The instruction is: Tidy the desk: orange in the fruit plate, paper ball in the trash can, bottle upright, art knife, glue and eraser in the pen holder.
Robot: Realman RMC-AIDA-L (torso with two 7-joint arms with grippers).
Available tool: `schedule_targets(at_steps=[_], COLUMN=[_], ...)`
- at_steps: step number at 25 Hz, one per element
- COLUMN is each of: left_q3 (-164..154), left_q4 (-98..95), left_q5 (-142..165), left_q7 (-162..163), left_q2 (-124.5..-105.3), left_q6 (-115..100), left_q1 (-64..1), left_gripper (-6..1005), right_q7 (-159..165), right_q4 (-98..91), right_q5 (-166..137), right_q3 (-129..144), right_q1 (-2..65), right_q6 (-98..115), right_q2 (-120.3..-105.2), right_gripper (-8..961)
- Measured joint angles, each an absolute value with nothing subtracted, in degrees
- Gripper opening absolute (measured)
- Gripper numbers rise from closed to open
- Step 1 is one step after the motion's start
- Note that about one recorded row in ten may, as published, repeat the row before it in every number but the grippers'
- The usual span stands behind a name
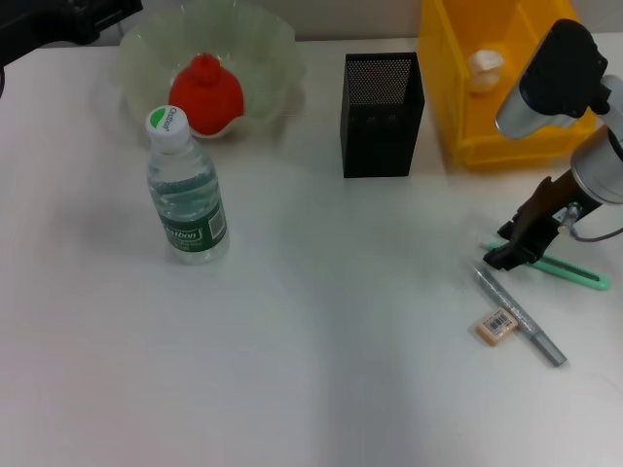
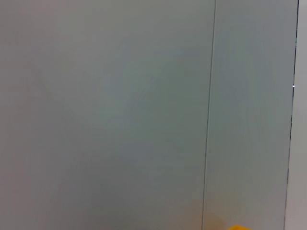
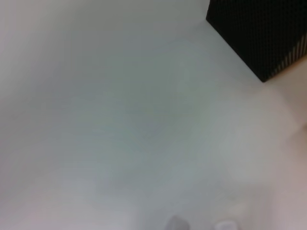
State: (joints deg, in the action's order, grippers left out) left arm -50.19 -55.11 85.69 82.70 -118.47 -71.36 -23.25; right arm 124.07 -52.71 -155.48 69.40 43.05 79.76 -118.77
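We see the R arm at the right edge of the head view, wrist bent down, right gripper (image 1: pixel 513 251) low at mid-right of frame; fingers unclear. The L arm is only a dark part in the upper-left corner, parked.

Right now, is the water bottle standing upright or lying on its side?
Upright. In the head view the water bottle stands on its base on the desk, its white and green cap uppermost, in front of the fruit plate.
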Motion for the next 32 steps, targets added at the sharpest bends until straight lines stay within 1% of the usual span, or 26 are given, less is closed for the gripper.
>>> schedule_targets(at_steps=[11,16,21,23,29,31,32], left_q3=[-50.18,-50.19,-50.19,-50.18,-50.15,-50.09,-50.05], left_q4=[-55.38,-55.28,-55.55,-55.63,-55.81,-55.81,-55.81], left_q5=[85.69,85.69,85.69,85.69,85.24,84.87,84.78], left_q7=[82.7,82.65,82.64,82.63,82.62,82.61,82.62], left_q2=[-118.47,-118.48,-118.55,-118.56,-118.51,-118.45,-118.43], left_q6=[-71.36,-71.36,-71.37,-71.37,-71.37,-71.36,-71.37], left_q1=[-22.8,-22.87,-22.9,-23.0,-23.32,-23.31,-23.31], left_gripper=[663,663,663,663,663,663,663], right_q7=[124.49,124.51,124.43,124.19,123.12,122.05,121.55], right_q4=[-52.63,-51.79,-51.77,-52.48,-59.94,-62.5,-63.21], right_q5=[-155.48,-155.49,-155.47,-155.15,-153.48,-149.66,-147.17], right_q3=[68.92,67.81,66.23,63.93,56.05,52.18,50.07], right_q1=[42.8,43.19,43.46,43.49,42.11,41.4,41.04], right_q6=[79.67,79.7,80.21,81.6,88.47,91.91,93.25], right_q2=[-118.74,-118.49,-118.22,-117.87,-117.9,-117.43,-116.86], right_gripper=[347,259,197,172,191,198,201])
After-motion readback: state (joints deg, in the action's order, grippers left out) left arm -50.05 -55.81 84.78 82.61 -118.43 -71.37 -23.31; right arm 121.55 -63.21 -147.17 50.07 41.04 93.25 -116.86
